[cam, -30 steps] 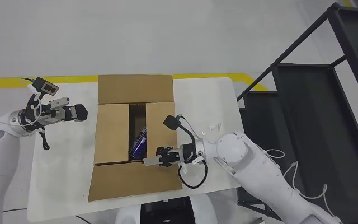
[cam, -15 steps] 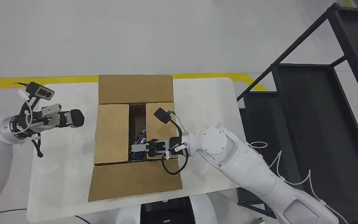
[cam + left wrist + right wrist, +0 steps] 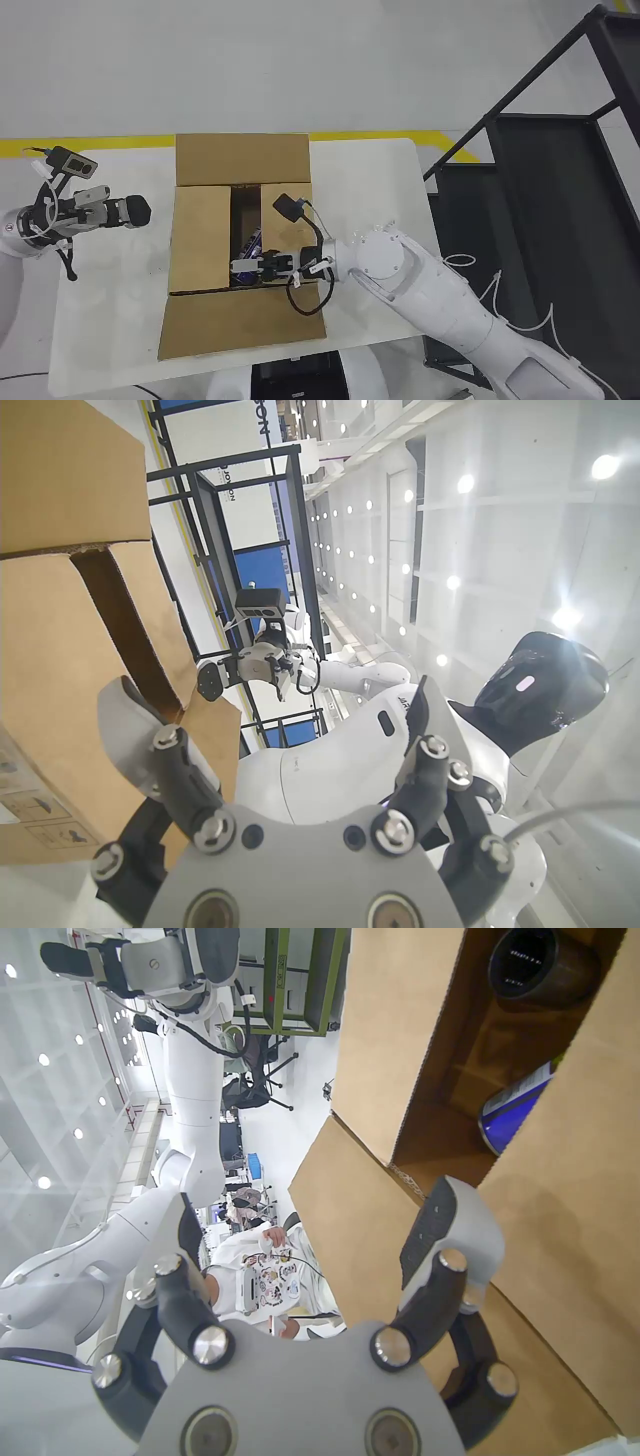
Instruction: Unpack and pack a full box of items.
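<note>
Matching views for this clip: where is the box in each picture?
Top view: box at centre, two flaps folded out, a slot between the other two.
Left wrist view: box close beside the left gripper.
Right wrist view: box just ahead of the right gripper, which looks into the slot.
Shared landmark: the right gripper at the slot's end, also seen from above and far off from the left wrist.

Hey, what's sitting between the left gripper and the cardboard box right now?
Nothing: just a bare strip of white table separates the left gripper from the cardboard box, seen in the top view.
</note>
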